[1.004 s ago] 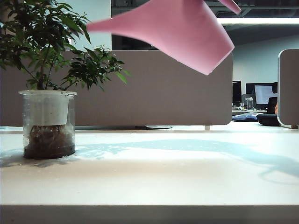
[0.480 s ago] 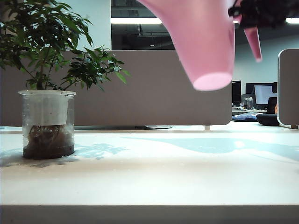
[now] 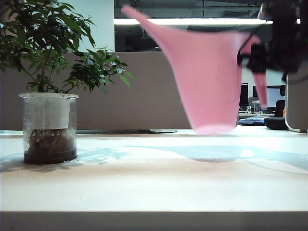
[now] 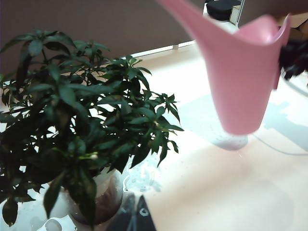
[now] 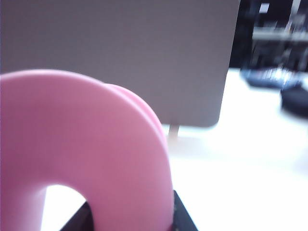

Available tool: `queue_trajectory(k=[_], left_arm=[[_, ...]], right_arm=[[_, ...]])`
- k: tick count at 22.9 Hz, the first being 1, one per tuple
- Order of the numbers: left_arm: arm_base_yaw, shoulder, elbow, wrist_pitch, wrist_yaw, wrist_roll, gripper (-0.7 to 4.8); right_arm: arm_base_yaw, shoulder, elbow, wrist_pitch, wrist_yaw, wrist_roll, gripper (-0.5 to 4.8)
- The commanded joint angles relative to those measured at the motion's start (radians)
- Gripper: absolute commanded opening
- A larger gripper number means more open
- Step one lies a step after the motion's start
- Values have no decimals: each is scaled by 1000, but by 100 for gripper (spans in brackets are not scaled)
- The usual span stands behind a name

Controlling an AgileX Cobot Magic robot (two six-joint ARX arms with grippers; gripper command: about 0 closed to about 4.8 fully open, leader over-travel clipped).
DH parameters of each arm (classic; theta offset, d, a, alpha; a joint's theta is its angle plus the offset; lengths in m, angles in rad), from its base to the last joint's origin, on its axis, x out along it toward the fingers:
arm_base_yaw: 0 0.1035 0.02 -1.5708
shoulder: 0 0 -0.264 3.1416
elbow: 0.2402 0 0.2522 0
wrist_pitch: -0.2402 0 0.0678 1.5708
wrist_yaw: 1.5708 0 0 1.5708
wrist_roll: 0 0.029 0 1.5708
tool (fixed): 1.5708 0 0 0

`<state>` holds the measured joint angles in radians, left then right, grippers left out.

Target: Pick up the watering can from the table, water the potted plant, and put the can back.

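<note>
Now right tool (image 3: 256, 60) grips pink watering can (image 3: 207, 79) by arched handle (image 5: 96, 144), upright just above desk (image 3: 154, 183), 3 o'clock of potted plant (image 3: 48, 96); light, smooth, slippery plastic. Left tool (image 4: 135, 216) idles beside plant, state unclear.

Office: desk partition (image 3: 159, 91), computer monitors (image 3: 272, 96) behind

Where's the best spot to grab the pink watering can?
By its arched handle, coming from the side away from the spout. The right gripper already pinches it there. The can body is wide and smooth, the spout thin. The left gripper waits by the plant.
</note>
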<state>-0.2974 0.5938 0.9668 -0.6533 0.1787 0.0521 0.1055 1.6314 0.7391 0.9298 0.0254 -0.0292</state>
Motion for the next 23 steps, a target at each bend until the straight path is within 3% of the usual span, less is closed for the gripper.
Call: queue_trajectory(k=[1, 7, 11, 15, 18, 23], left_arm=[[0, -1, 5, 11, -2, 0, -5], [0, -1, 5, 8, -3, 0, -5], [0, -1, 5, -4, -3, 1, -5], [0, 1, 1, -4, -3, 4, -5], [0, 1, 1, -4, -3, 4, -5], [0, 0, 1, -3, -3, 3, -5]], right_arm=[[1, 75, 6, 119, 2, 86, 134], [1, 164, 5, 277, 10, 69, 134], [5, 177, 8, 309, -5, -108, 135], [5, 230, 4, 302, -3, -94, 156], [5, 233, -23, 296, -2, -76, 225], [5, 214, -50, 275, -2, -76, 236]])
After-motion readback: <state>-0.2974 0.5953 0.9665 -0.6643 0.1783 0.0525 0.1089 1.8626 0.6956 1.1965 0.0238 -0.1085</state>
